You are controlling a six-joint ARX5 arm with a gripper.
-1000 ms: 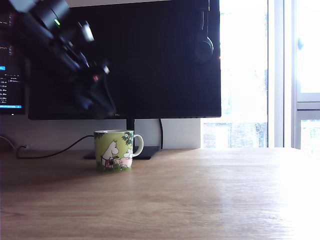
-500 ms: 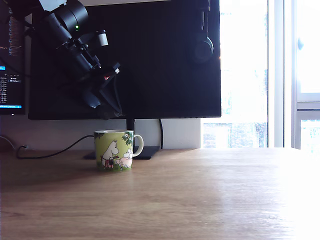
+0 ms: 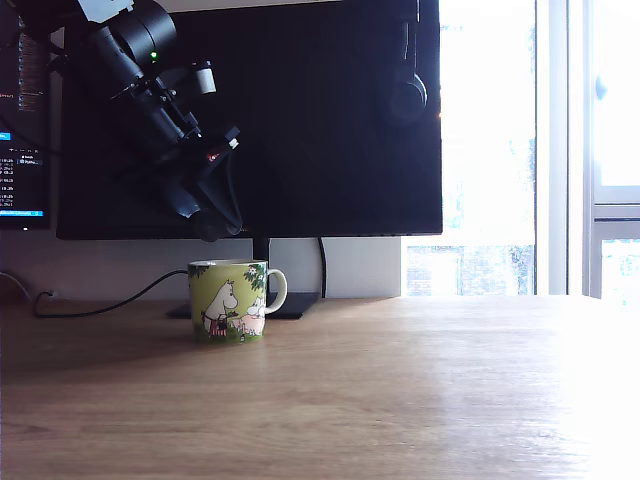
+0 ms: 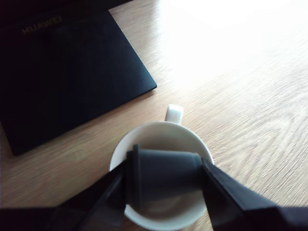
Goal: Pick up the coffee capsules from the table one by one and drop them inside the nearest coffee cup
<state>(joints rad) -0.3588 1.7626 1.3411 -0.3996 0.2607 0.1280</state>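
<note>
Since half a second ago almost nothing has shifted: my arm has held its height over the coffee cup (image 3: 227,301), where a full second ago it was still swinging in from the exterior view's left.

My gripper (image 4: 163,175) is clamped on the dark grey capsule (image 4: 163,175), held sideways with its rim toward one finger and its narrow end toward the other. In the wrist view the capsule hangs straight over the cup's white mouth; in the exterior view my fingers sit well above the cup's rim, slightly toward its handle-free side.

What could go wrong, as I judge it: the drop is a tall one, so a sideways capsule could strike the rim and bounce out onto the table (image 3: 400,400), then roll away from the cup. If one finger lets go before the other, the pod may tip off-centre. Going lower risks nudging the cup, which is light and would slide on smooth wood.

Around the cup, the table is broad light-brown wood with glare on the side away from the monitor (image 3: 300,110), which stands just behind the cup on a dark flat base (image 4: 67,72). Bright windows lie beyond. I see no brown-orange capsule in either view.
</note>
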